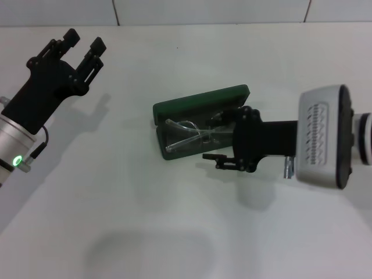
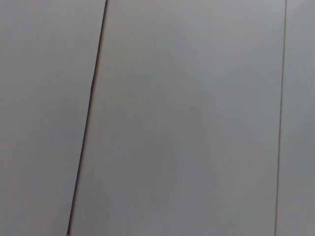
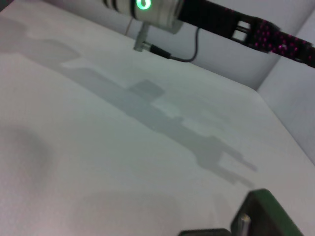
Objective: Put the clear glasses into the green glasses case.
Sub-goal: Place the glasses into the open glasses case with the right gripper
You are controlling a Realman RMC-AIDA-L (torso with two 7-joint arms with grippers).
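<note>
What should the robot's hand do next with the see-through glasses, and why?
Probably let go and pull back, if it has not already. The clear glasses already lie inside the open green glasses case, and the right gripper sits right at their near end; its grip cannot be made out. The left gripper is parked far off.

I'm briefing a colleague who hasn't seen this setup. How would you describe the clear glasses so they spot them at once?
On the white table, near its middle, lies an open green glasses case, with the right gripper at its end. The clear glasses rest in its dark lower half. They are the only see-through thing: colourless frame and thin arms, faint against the dark lining.
</note>
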